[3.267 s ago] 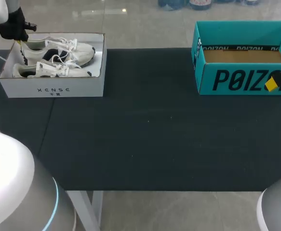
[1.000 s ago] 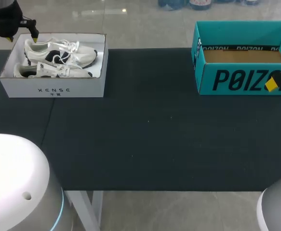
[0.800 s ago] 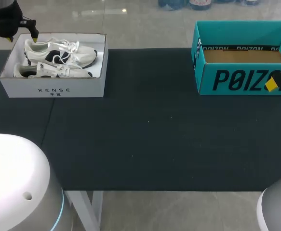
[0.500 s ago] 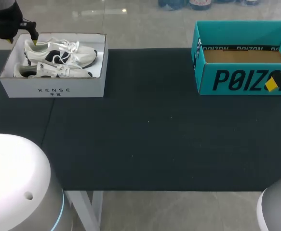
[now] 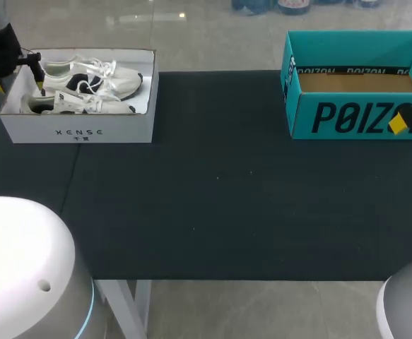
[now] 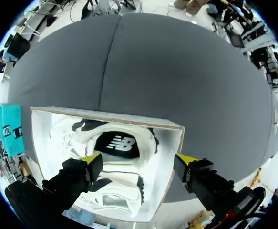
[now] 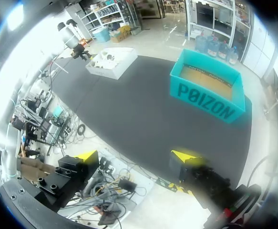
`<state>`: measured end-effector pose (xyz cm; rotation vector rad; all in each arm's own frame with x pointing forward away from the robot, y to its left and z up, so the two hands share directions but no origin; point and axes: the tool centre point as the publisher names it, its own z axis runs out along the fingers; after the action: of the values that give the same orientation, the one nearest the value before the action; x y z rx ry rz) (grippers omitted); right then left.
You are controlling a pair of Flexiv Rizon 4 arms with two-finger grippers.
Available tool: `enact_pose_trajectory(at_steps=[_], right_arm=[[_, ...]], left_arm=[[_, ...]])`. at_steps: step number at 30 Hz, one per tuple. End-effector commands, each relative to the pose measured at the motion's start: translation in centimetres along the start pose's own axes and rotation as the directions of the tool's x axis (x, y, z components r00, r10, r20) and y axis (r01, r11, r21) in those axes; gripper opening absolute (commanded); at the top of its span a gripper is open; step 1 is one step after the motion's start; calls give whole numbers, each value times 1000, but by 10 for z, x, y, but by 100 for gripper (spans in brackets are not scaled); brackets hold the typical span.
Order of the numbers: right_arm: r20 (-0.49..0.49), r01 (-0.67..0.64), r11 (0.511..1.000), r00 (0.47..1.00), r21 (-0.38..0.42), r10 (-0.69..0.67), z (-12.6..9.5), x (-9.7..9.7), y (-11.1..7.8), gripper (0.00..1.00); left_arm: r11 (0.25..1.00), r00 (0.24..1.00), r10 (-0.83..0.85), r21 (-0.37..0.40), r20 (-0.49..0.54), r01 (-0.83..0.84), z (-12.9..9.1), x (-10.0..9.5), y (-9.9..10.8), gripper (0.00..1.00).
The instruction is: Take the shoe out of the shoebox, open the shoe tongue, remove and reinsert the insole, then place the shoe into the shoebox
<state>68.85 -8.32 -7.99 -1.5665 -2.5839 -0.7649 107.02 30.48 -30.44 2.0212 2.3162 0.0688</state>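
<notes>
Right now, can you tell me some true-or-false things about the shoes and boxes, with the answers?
1. Two white shoes lie in the white box. True.
2. The teal box has a shoe inside. False: only its bare brown bottom shows.
3. The left end effector is open, at one end of the white box. True.
4. The right end effector is holding a shoe. False: it is open and holds nothing.
</notes>
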Motion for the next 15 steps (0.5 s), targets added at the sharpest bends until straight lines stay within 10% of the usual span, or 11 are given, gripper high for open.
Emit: enact_pose_trajectory(at_steps=[1,15], right_arm=[[-1,-1,1000,1000,7,1,0,-1,3,100],[-1,-1,1000,1000,7,1,0,-1,3,100]], left_arm=[[1000,1000,-25,10,6,25,14,12,-3,100],[999,1000,-28,26,0,28,25,8,6,100]])
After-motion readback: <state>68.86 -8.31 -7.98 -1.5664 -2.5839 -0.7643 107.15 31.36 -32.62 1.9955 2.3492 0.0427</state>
